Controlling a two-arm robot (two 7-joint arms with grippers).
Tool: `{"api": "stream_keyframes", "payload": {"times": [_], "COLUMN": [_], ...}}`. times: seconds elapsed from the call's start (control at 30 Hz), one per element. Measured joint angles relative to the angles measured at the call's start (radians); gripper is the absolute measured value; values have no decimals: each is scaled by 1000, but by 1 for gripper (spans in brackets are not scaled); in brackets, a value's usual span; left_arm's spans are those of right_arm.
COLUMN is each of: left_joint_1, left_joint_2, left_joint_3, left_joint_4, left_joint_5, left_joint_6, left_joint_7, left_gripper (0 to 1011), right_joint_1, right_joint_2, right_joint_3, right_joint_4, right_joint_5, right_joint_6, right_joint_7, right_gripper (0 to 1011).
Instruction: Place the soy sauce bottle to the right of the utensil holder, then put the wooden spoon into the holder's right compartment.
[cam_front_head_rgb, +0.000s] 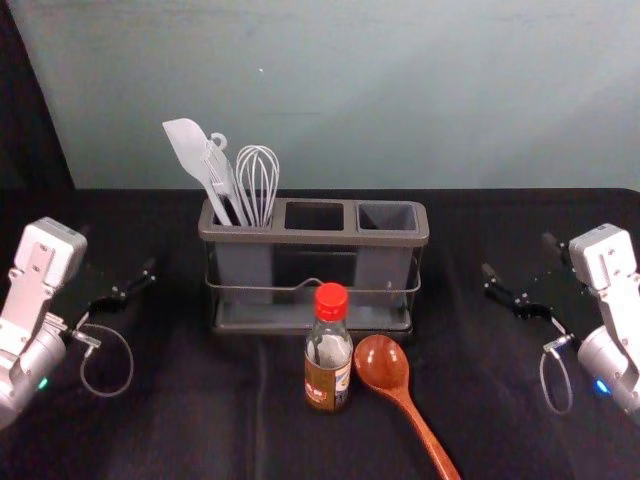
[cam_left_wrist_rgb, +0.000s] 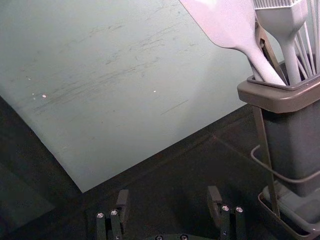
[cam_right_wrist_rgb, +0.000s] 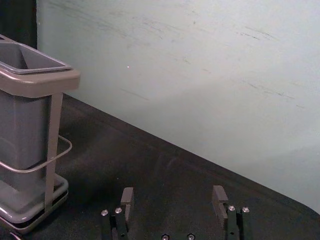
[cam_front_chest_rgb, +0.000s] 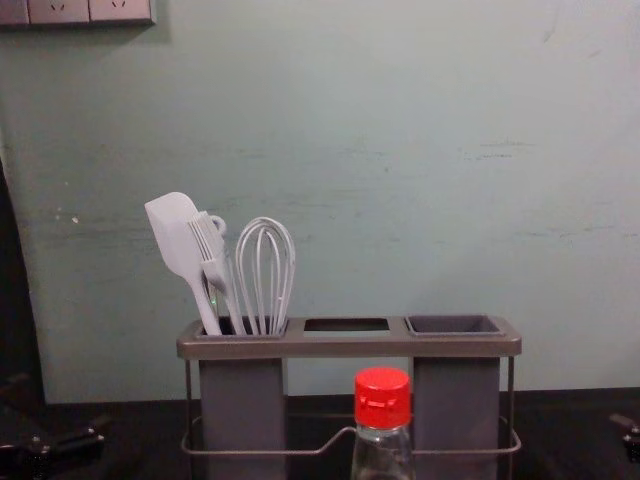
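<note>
"Black tablecloth (cam_front_head_rgb: 200, 430), pale wall (cam_front_head_rgb: 420, 90) behind. Where's your soy sauce bottle (cam_front_head_rgb: 328, 378)?"

"Upright, red cap (cam_front_head_rgb: 331, 301) on top, in front of the utensil holder (cam_front_head_rgb: 314, 238), near its middle. From your right gripper (cam_right_wrist_rgb: 173, 194) it lies leftward and closer to the robot's body. Long axis vertical, so I'd say a side grip."

"Which arm's nearer?"

"Right, by a little. That gripper's out past the holder's right side, and your drop spot is between the two. Right arm looks like the pick: reach in left, carry back right. Your left gripper (cam_left_wrist_rgb: 169, 195) is parked off the holder's left side."

"Fingers?"

"Right pair spread wide, nothing between them, touching nothing. Left pair spread too, nothing held."

"Anything to watch?"

"Wooden spoon (cam_front_head_rgb: 383, 368). Its bowl is just beside the bottle, on the right; can't tell if they touch. Handle slants toward the robot and off right. Come in low from the right and you might nudge it."

"And later?"

"Spoon goes in the right compartment (cam_front_head_rgb: 385, 268); you've got it vacant. Bottle first, I'd judge; neither step's done."
</note>
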Motion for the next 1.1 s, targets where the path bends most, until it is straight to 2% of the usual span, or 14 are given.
{"api": "stream_keyframes", "payload": {"times": [1.1], "left_joint_1": [0], "left_joint_2": [0], "left_joint_3": [0], "left_joint_4": [0], "left_joint_5": [0], "left_joint_6": [0], "left_joint_7": [0], "left_gripper": [1011], "right_joint_1": [0], "right_joint_2": [0], "right_joint_3": [0], "right_joint_4": [0], "right_joint_5": [0], "right_joint_6": [0], "right_joint_7": [0], "right_gripper": [1002]}}
